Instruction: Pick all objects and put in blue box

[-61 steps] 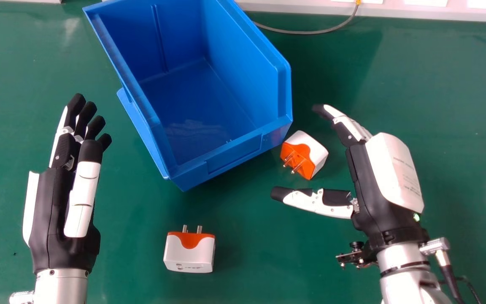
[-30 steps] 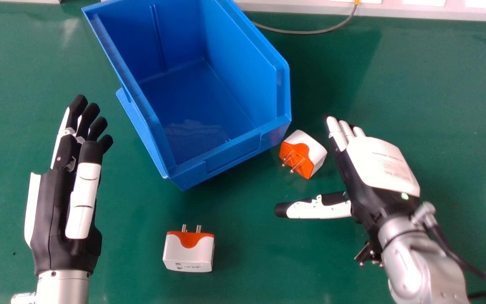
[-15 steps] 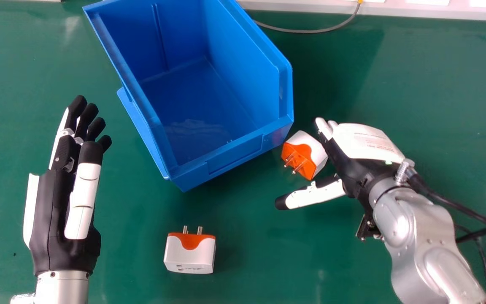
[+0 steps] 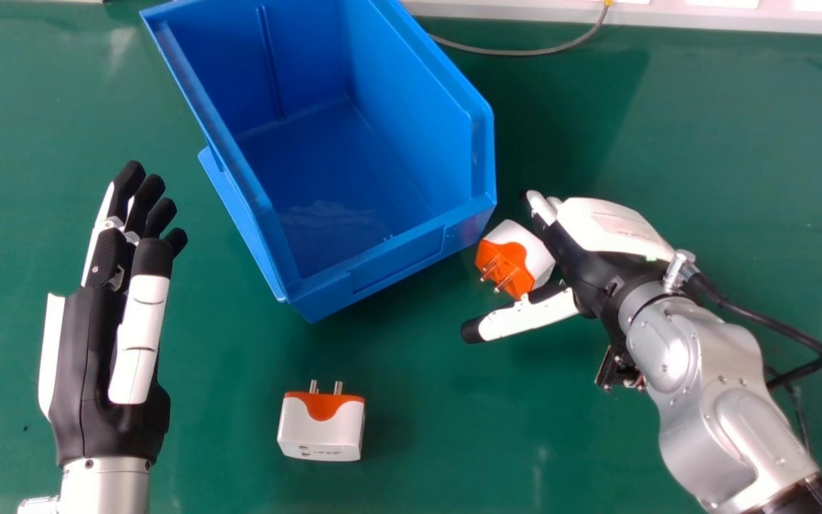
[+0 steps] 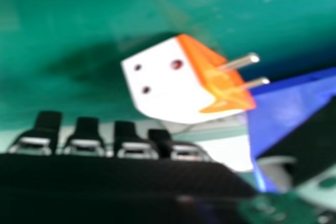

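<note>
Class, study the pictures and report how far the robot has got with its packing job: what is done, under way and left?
Nothing looks packed: the blue box has no adapter inside. The right hand, open, is beside the adapter near the box's corner, not gripping it. Both that and the nearer adapter remain on the table. The left hand holds nothing.

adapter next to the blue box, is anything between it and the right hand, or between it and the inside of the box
Nothing visible stands between the right hand and the adapter. On the way in, the blue box's own wall stands at its near right corner, so the adapter probably needs lifting over it.
</note>
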